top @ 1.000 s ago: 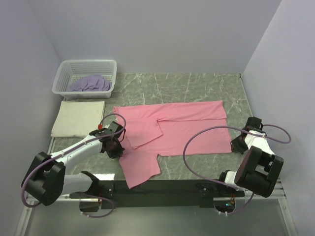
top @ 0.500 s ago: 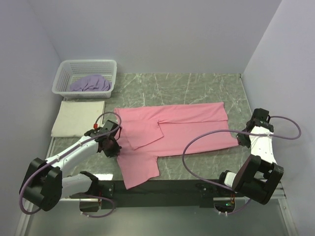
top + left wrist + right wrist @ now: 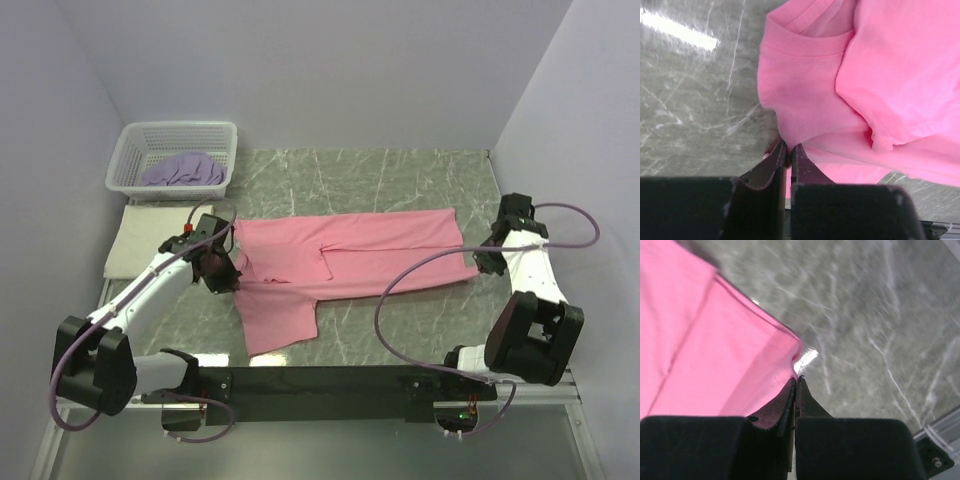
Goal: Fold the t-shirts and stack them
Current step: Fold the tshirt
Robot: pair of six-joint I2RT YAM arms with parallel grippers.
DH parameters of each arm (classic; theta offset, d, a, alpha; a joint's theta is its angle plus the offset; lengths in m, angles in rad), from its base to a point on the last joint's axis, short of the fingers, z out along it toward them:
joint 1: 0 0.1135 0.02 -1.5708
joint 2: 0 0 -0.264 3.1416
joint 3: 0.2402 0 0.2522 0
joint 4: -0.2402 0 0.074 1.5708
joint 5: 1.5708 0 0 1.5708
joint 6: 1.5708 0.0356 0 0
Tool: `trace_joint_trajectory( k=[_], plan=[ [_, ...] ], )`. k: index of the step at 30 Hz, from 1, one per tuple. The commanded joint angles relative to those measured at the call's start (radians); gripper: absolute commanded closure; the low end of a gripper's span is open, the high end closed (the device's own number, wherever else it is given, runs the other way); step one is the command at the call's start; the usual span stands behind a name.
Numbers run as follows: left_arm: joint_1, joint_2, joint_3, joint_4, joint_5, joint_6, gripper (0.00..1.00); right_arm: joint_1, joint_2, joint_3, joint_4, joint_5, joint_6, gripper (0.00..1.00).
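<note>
The pink t-shirt (image 3: 350,255) lies spread sideways across the middle of the table, with one flap trailing toward the near edge (image 3: 280,320). My left gripper (image 3: 222,272) is shut on its left end, pinching pink fabric just below the neckline (image 3: 805,25); in the left wrist view the left gripper (image 3: 789,147) has cloth bunched between its tips. My right gripper (image 3: 487,262) is shut on the shirt's right corner, with the hem caught at the tips of the right gripper (image 3: 796,380). A folded cream t-shirt (image 3: 135,245) lies at the left. The lavender t-shirt (image 3: 183,168) sits crumpled in the basket.
The white lattice basket (image 3: 170,130) stands at the back left corner, just behind the cream t-shirt. Walls close the table on the left, back and right. Grey marble table (image 3: 400,180) shows behind the pink shirt and at the near right.
Both grippers have moved away from the arm bases, carrying the pink shirt's near edge toward the back. The shirt now looks narrower from front to back.
</note>
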State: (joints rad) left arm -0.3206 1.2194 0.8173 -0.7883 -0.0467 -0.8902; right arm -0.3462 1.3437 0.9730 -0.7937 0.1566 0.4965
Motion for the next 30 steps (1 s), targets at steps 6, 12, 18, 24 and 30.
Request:
trace_joint_trajectory(
  k=[6,12,18,24,30],
  plan=[
    [0.07,0.078,0.147,-0.069,0.018,0.122,0.99,0.085,0.14,0.151,0.027,0.093,-0.033,1.0],
    [0.135,0.161,0.232,-0.081,0.059,0.184,0.99,0.101,0.245,0.225,0.024,0.09,-0.062,1.0],
    [0.149,0.245,0.266,-0.074,0.084,0.218,0.99,0.131,0.327,0.303,0.016,0.08,-0.068,1.0],
    [0.156,0.278,0.25,-0.057,0.085,0.22,0.99,0.171,0.4,0.354,0.004,0.078,-0.072,0.99],
    [0.17,0.311,0.253,-0.042,0.07,0.232,0.99,0.174,0.446,0.371,0.013,0.083,-0.064,0.98]
  ],
)
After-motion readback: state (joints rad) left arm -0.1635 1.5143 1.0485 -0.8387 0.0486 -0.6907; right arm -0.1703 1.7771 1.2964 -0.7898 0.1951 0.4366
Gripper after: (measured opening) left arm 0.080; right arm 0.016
